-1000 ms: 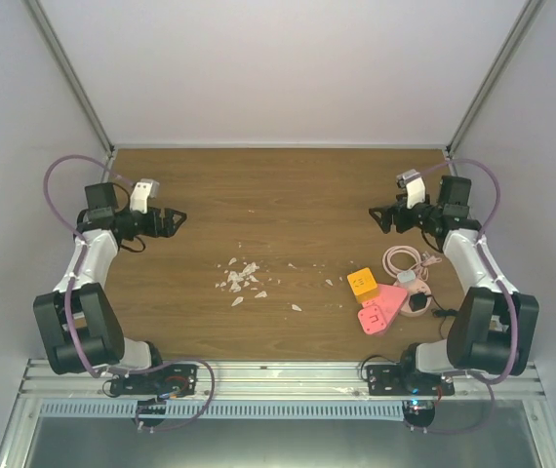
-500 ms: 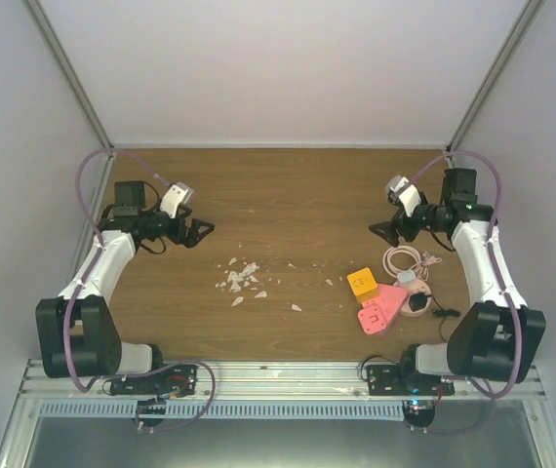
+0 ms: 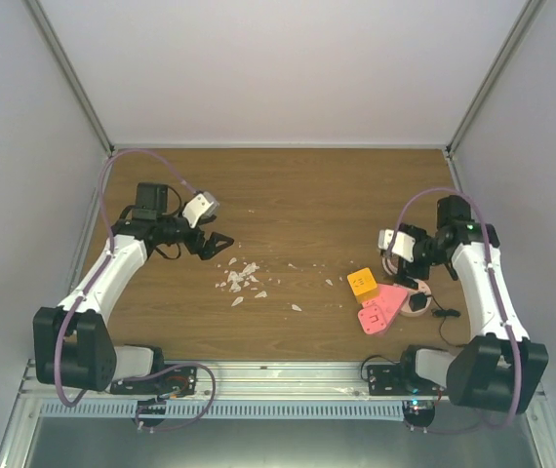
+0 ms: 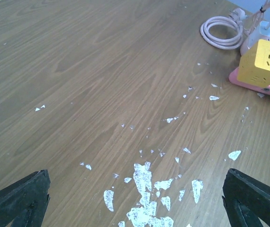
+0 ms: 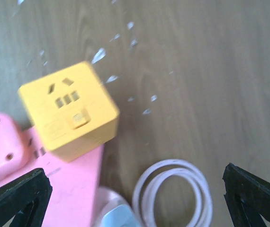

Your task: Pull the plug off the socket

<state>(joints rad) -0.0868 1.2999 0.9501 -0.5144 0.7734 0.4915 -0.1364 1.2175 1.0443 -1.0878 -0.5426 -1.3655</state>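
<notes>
The socket, a flat pink triangle (image 3: pixel 389 296), lies at the right of the table; it also shows in the right wrist view (image 5: pixel 71 189). A pale plug with a light-blue top (image 5: pixel 121 221) sits at its far edge, next to a coiled pink-white cable (image 5: pixel 173 194). A yellow cube (image 3: pixel 362 283) rests on the triangle's left corner. My right gripper (image 3: pixel 402 276) is open and empty, hovering over the coil and cube (image 5: pixel 134 172). My left gripper (image 3: pixel 221 241) is open and empty over white flecks (image 4: pixel 135 177), far left of the socket.
A small pink rounded block (image 3: pixel 371 320) lies in front of the triangle. A black adaptor (image 3: pixel 419 303) with a thin lead sits to its right. White flecks (image 3: pixel 241 278) are scattered mid-table. The left wrist view shows the cube (image 4: pixel 263 64) and coil (image 4: pixel 220 33).
The left arm has swung inward from the far side. The left gripper moved right toward the flecks. The right gripper moved toward the front of the table, over the coil beside the cube.
</notes>
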